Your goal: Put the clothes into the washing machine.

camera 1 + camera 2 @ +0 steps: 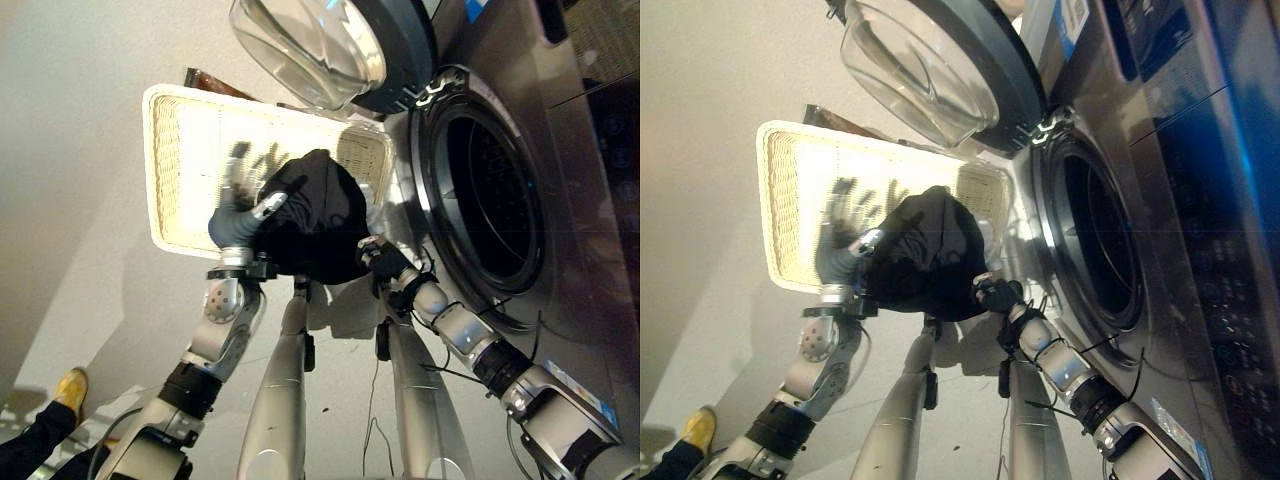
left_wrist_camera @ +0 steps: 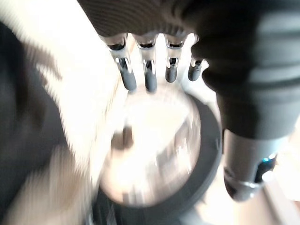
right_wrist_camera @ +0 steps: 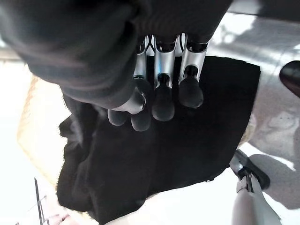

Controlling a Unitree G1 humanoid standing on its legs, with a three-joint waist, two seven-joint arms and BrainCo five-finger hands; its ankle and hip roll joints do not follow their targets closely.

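Note:
A black cloth (image 1: pixel 315 220) is bunched up over the near rim of a white woven basket (image 1: pixel 160 170) on the floor. My left hand (image 1: pixel 238 222) is at the cloth's left side over the basket, with its fingers (image 2: pixel 150 75) straight and holding nothing. My right hand (image 1: pixel 385 262) is at the cloth's right edge beside the washing machine. Its fingers (image 3: pixel 154 101) are curled against the thumb on the black cloth (image 3: pixel 187 150). The washing machine's round drum opening (image 1: pixel 490 210) stands on the right with its glass door (image 1: pixel 320 45) swung open above the basket.
The open door (image 1: pixel 930 70) hangs over the basket's far end. The machine's grey front (image 1: pixel 580 150) fills the right side. A person's yellow shoe (image 1: pixel 70 390) is on the floor at the lower left.

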